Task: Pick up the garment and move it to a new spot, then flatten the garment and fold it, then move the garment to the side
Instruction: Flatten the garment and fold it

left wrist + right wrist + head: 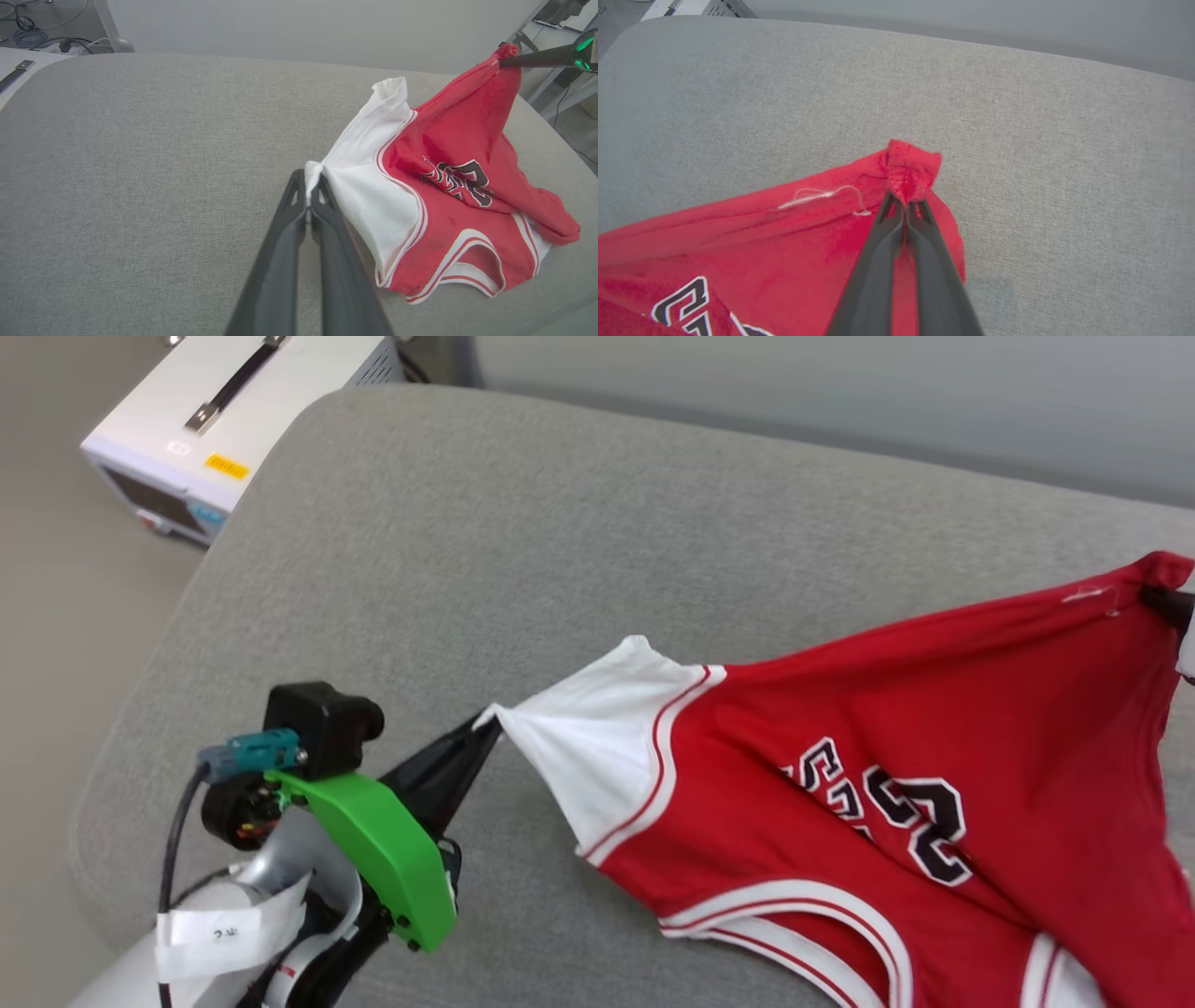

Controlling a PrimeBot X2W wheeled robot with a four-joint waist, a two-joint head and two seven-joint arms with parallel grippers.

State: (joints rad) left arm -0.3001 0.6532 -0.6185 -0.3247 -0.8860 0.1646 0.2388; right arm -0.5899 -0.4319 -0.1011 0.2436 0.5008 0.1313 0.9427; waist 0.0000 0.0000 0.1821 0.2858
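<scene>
garment (887, 756) is spread across the right half of the head view, from mid-frame to the right edge, on a grey cushion (560, 523). it is red, with a white sleeve (597, 756) set off by red-and-white striped trim, and black numerals outlined in white are seen creased on its front. the cloth is drawn taut between two held points. the lower part, with its white-banded neckline, rests on the cushion at the lower right of the frame, while the far red corner is raised at the upper right, so that the cloth is tented there in the left wrist view.

the tip of the sleeve is pinched by the left gripper (487, 726), just left of centre in the head view; its two dark fingers are pressed together with only the white cloth between them. a bunched red hem corner is clamped by the right gripper (906, 205) in the middle of the right wrist view, the fingers likewise closed tight on the fabric. a loose white thread (822, 196) is seen on the red cloth just left of that grip.

a green bracket (383, 840) is carried on the left wrist at the lower left. a white box (215, 420) with a dark handle is seen beyond the cushion, at the upper left of the head view.
</scene>
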